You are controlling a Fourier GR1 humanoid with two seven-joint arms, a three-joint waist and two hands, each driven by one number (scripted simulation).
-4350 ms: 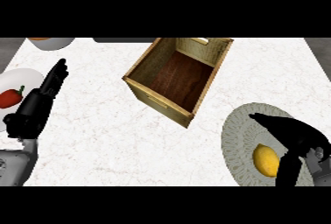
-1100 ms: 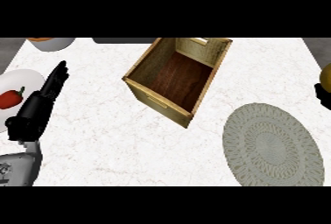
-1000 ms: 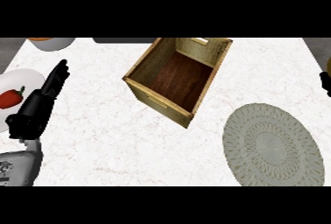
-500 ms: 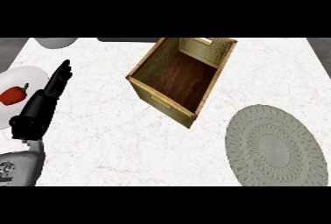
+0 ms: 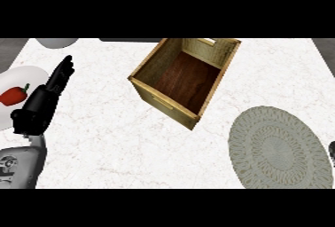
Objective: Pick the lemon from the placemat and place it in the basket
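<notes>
The basket (image 5: 185,80) stands on the worktop (image 5: 111,142) in the middle of the far half, turned at an angle, its open top facing up. The placemat (image 5: 280,148) lies flat near the right edge, in front of and to the right of the basket, apart from it. At the left edge sits a plate (image 5: 20,84) with a pepper (image 5: 16,94) on it. The left hand (image 5: 46,99) rests just right of that plate, fingers (image 5: 60,73) pointing away. A bowl (image 5: 57,42) sits at the far left corner, behind the plate.
</notes>
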